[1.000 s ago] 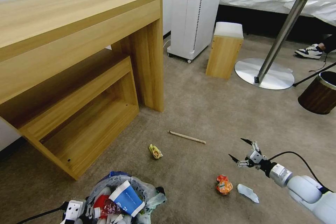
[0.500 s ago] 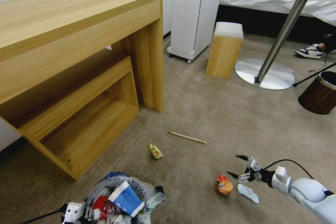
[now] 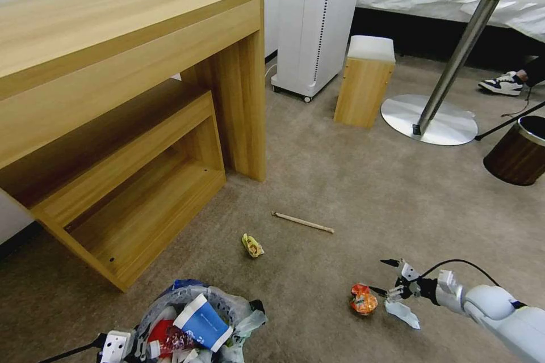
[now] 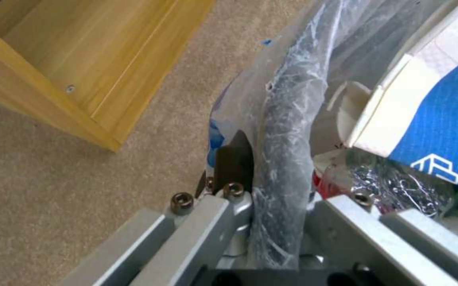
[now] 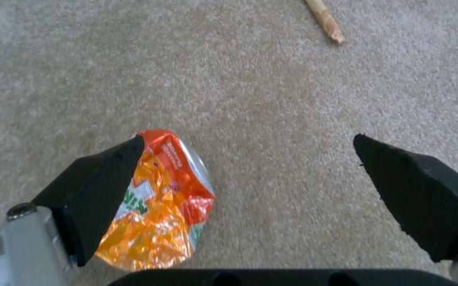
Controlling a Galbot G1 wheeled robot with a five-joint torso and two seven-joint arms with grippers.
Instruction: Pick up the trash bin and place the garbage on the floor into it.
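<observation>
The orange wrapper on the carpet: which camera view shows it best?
The right wrist view: the orange wrapper is large and its print shows, partly behind one fingertip. The head view shows it small beside the right gripper.

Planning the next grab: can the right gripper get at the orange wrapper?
Probably yes: the right gripper hangs open just beside the orange wrapper, with bare floor around it and nothing between.

Four pieces of litter lie on the floor (image 3: 340, 181): one stick (image 3: 302, 222), one yellow scrap (image 3: 252, 245), one orange wrapper (image 3: 363, 299), one white scrap (image 3: 403, 313).
</observation>
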